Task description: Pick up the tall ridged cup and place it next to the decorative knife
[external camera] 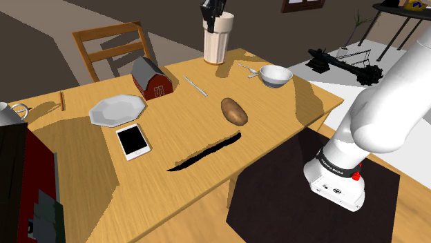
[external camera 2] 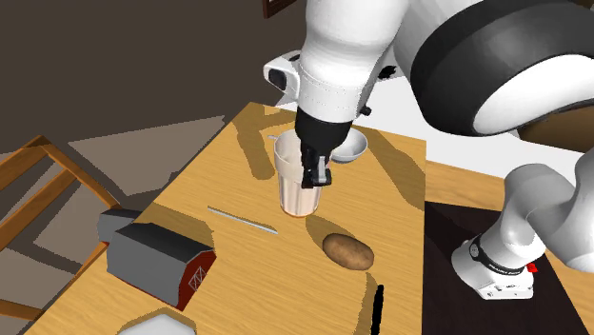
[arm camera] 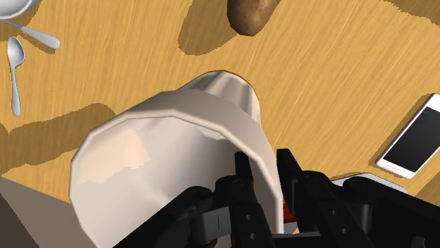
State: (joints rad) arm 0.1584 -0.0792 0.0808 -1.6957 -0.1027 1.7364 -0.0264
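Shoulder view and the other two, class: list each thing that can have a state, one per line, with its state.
Tall cream ridged cup: upright, empty.
Black two-finger tool: shut on that cup's rim.
White bowl: upright.
White smartphone: flat, screen up, dark.
White octagonal plate: empty.
Black decorative knife: lying flat.

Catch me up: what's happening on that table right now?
The white arm's pincer is clamped on the rim of the tall ridged cup, with one finger inside the wall and one outside. The cup is upright at the far side of the table in the shoulder view, near the white bowl. I cannot tell whether it has left the wood. The decorative knife, a black curved blade, lies in front of the potato, so the carry is not yet done.
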